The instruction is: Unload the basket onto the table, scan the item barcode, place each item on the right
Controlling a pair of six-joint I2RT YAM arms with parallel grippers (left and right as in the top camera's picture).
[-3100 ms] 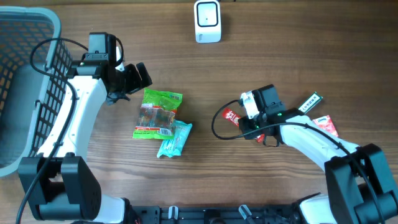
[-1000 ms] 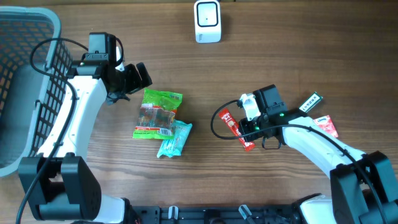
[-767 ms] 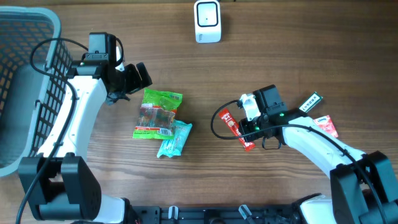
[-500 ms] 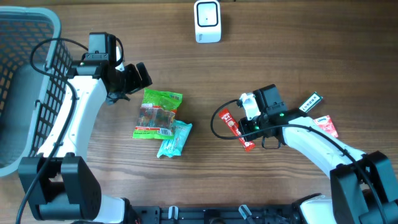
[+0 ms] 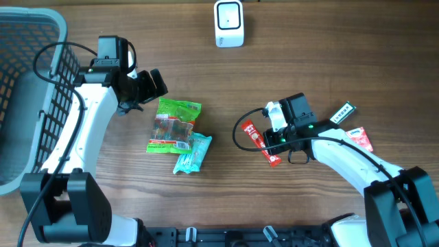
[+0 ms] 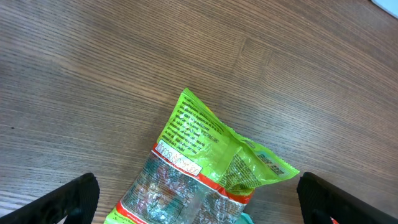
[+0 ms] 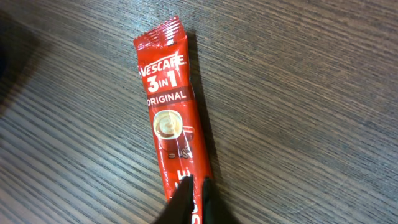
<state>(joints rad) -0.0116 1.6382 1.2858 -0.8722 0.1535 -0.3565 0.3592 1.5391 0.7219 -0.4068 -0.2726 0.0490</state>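
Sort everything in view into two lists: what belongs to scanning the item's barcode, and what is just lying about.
Belongs to the job:
- red Nescafe stick sachet
- right gripper, shut above the sachet
- white boxy scanner device

Just lying about:
- green plastic snack bag
- teal foil packet
- grey mesh basket
- black slim sachet
- red-and-white packet
- open left gripper

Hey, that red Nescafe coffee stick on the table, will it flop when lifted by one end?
Probably light: the coffee stick is slim and lies flat. Held by one end it may droop a little. Its glossy film looks slippery.
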